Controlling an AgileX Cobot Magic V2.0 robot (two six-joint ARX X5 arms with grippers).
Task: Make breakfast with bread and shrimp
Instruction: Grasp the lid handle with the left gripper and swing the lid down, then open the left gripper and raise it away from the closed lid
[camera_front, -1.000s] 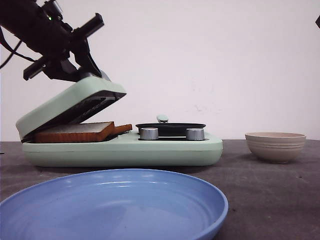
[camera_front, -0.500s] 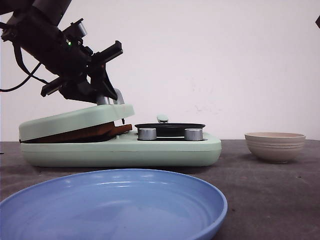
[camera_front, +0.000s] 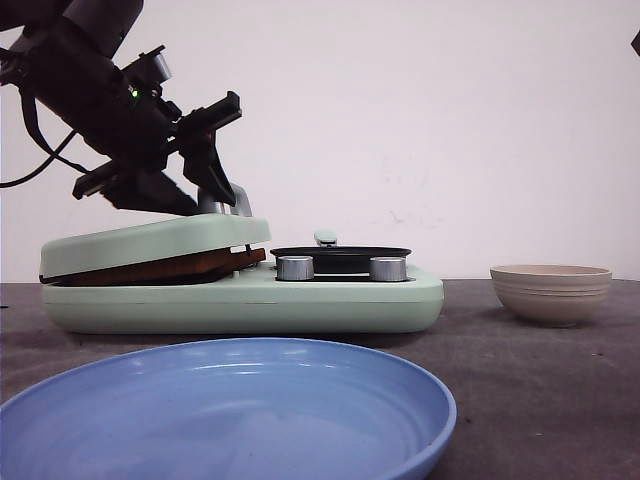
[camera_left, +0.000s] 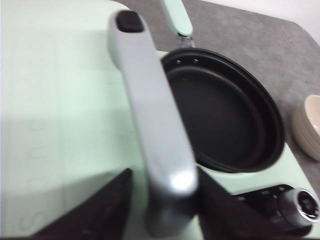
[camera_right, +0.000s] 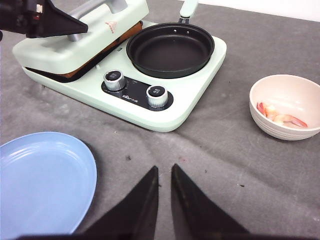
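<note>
Lid (camera_front: 150, 243) now pressed down on bread (camera_front: 170, 266); I keep left gripper (camera_left: 165, 200) straddling handle (camera_left: 150, 125), fingers wide. Right gripper (camera_right: 165, 192) narrow, empty. Shrimp (camera_right: 280, 117) next.

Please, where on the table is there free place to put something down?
Bare grey table lies between the breakfast maker and the shrimp bowl, and ahead of the right tool, beside the blue plate. The left tool crowds the lid handle.
</note>
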